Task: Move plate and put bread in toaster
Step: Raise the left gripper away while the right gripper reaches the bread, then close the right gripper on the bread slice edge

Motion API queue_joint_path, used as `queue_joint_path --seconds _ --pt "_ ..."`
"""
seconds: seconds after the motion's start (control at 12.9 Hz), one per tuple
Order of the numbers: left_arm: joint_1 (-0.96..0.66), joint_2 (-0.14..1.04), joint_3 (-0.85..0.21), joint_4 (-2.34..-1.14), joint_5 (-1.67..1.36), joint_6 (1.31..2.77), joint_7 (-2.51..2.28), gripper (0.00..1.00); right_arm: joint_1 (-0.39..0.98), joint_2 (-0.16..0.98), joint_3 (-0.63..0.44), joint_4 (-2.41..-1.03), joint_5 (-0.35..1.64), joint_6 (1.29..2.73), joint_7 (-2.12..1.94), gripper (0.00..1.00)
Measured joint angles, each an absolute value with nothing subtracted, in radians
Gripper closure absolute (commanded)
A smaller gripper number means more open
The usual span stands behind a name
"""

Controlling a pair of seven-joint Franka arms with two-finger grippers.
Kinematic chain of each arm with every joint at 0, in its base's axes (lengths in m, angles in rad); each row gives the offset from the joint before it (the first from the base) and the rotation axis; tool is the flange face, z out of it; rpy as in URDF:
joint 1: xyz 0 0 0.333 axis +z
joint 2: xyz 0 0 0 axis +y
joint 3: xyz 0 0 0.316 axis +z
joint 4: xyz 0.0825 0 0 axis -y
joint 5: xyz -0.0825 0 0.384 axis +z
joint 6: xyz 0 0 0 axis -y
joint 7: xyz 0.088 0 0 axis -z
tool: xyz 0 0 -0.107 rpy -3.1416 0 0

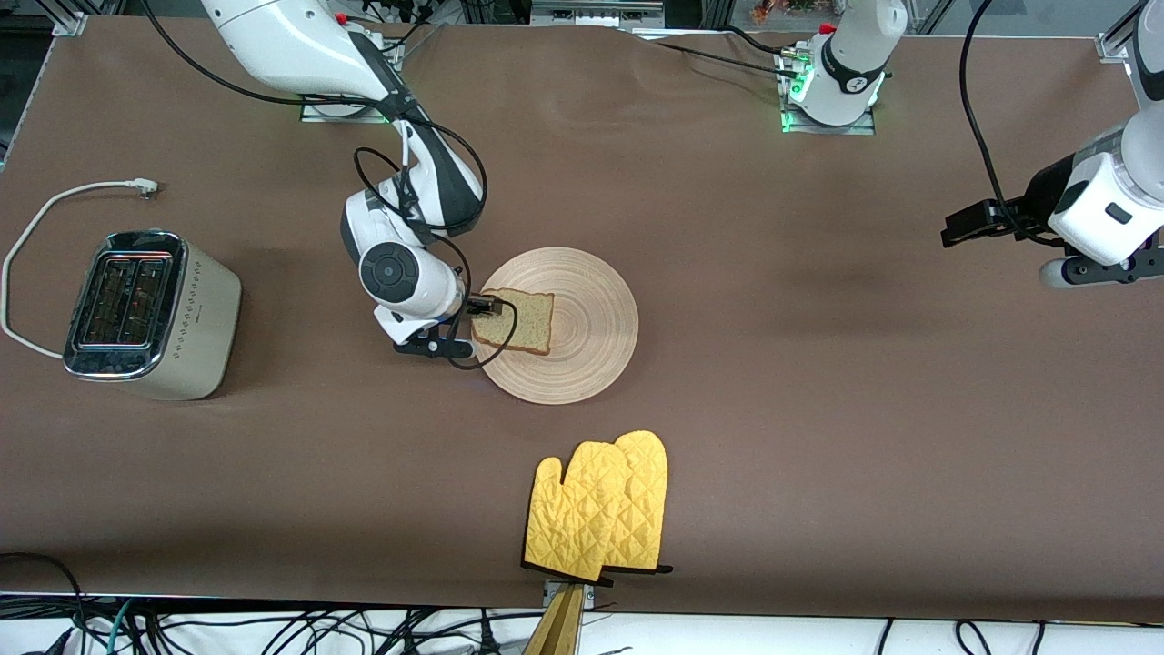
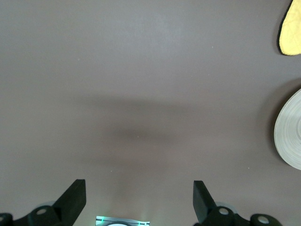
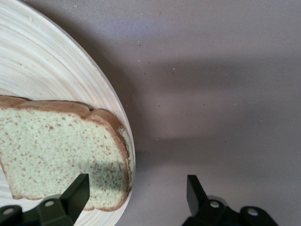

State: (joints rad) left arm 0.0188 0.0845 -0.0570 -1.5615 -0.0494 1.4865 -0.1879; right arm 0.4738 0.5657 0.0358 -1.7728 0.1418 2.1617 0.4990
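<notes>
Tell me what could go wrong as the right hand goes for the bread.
The right hand straddles the plate rim where the bread lies: one finger is over the slice, the other off the plate. Closing may pinch rim with bread or drag the plate. The thin slice could also tear.

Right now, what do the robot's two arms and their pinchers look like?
Both arms are glossy white with rounded shells and black joint bands. The right arm has a round grey cap on its wrist and thin black cables looping around it. The left arm trails a black cable too. The right gripper and left gripper have flat black jaws. Green lights glow at the left arm's base.
</notes>
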Motion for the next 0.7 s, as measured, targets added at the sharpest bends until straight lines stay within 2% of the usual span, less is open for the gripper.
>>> queue_joint_path --seconds 0.15,0.23,0.31,0.39,0.54,0.62,0.7 --pt "-0.014 0.084 -0.007 -1.533 -0.049 1.486 -0.188 0.00 0.481 0.569 0.036 -1.773 0.142 2.164 0.499 0.09" --pt "-0.015 0.085 0.005 -1.528 -0.049 1.486 -0.187 0.00 0.483 0.572 0.036 -1.773 0.142 2.168 0.499 0.18" --pt "-0.015 0.085 0.011 -1.527 -0.049 1.486 -0.187 0.00 0.485 0.577 0.036 -1.773 0.142 2.174 0.499 0.35" --pt "-0.015 0.086 0.011 -1.527 -0.049 1.484 -0.187 0.00 0.487 0.582 0.036 -1.773 0.142 2.180 0.499 0.40" --pt "-0.016 0.086 0.006 -1.527 -0.049 1.482 -0.187 0.00 0.492 0.587 0.036 -1.773 0.143 2.190 0.500 0.41" --pt "-0.017 0.086 0.005 -1.527 -0.049 1.482 -0.187 0.00 0.493 0.587 0.036 -1.773 0.143 2.190 0.500 0.46" --pt "-0.017 0.086 0.002 -1.525 -0.049 1.482 -0.187 0.00 0.493 0.587 0.036 -1.773 0.143 2.190 0.500 0.46"
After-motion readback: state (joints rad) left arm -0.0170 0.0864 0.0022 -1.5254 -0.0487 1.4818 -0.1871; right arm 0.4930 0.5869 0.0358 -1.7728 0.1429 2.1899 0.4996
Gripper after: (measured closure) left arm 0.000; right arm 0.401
